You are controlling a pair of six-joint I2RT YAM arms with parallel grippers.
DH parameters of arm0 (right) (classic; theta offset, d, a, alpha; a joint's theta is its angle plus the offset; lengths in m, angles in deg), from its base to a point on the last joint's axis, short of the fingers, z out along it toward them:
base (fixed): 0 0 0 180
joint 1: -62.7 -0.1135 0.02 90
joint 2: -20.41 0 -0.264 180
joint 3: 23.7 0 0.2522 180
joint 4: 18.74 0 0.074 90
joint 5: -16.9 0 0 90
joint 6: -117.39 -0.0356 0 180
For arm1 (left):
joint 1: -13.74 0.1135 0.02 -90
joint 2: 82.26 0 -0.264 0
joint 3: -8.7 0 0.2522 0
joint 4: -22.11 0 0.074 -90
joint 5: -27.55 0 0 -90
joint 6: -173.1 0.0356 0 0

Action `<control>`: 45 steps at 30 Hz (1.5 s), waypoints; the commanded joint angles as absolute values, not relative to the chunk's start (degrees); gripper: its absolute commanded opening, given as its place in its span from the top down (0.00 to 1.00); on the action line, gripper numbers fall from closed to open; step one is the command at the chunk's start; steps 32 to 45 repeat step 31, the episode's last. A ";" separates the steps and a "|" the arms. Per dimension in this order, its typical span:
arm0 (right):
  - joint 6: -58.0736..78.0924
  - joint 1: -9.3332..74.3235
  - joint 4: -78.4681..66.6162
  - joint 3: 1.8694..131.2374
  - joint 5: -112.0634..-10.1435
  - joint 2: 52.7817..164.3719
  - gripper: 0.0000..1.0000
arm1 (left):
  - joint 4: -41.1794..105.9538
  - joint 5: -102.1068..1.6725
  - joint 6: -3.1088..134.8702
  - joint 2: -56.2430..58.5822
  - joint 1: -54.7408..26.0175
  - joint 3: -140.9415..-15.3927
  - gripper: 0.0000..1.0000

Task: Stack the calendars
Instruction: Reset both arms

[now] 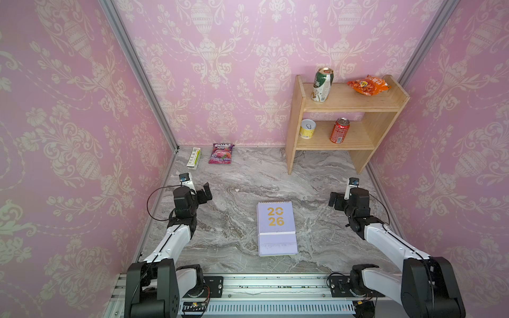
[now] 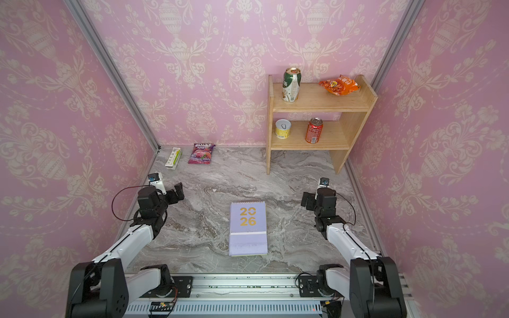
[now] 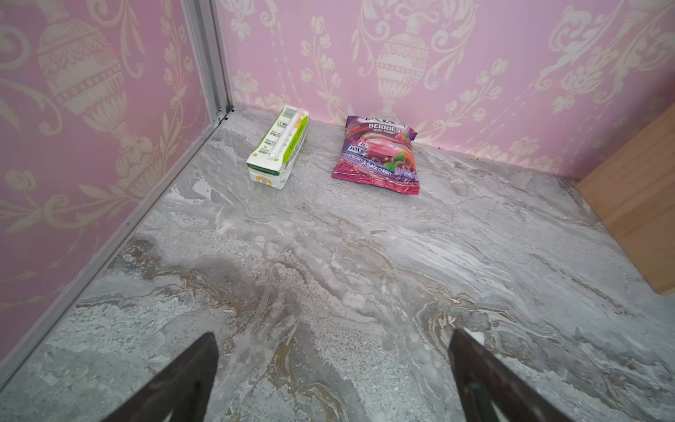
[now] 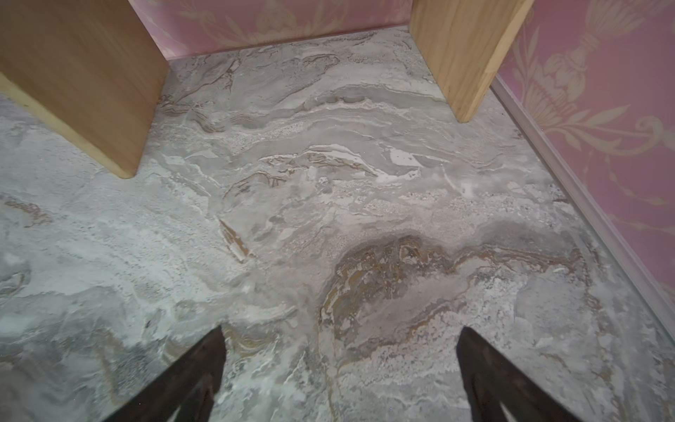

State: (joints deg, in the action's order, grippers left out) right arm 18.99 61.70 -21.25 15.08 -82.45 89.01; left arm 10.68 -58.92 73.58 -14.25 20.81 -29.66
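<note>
Centrally, a lilac-topped pile of spiral-bound calendars (image 1: 276, 228) is seen flat on the grey marbled table (image 1: 242, 176), flanked by the left gripper (image 3: 332, 339) and the right gripper (image 4: 339, 336), each spread wide and empty.

1. We see a staged lab booth — pink damask-wallpapered panels (image 1: 68, 110) held by grey aluminium corner posts (image 1: 139, 71).
2. We note a grey marble-print tabletop (image 1: 248, 176), a two-tier bamboo shelf (image 1: 355, 103) and a slotted metal mounting rail (image 1: 275, 286) — home-like dressing.

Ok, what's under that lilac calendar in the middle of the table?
Under the lilac calendar only a thin yellow-green edge peeks out at its near side, so something flat lies beneath. The cover hides the rest; how many are stacked cannot be told.
</note>
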 commanded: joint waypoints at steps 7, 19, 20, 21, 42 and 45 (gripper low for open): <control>23.61 63.45 -47.81 13.63 -73.41 104.83 0.00 | -9.08 -57.03 74.57 -0.30 21.02 -25.22 0.01; 25.60 61.72 -49.10 13.60 -73.82 106.04 0.00 | -18.59 -57.05 79.55 9.55 19.54 -25.93 0.01; 25.61 61.70 -49.14 13.54 -73.79 106.09 0.00 | -22.66 -57.74 79.22 11.11 19.59 -24.81 0.01; 25.62 61.72 -49.15 13.58 -73.82 106.08 0.00 | -26.22 -58.30 78.69 12.43 19.74 -24.18 0.01; 27.03 60.93 -49.74 12.88 -72.94 105.49 0.00 | -31.68 -60.89 77.99 12.05 19.63 -20.74 0.01; 27.03 60.93 -49.74 12.88 -72.94 105.49 0.00 | -31.68 -60.89 77.99 12.05 19.63 -20.74 0.01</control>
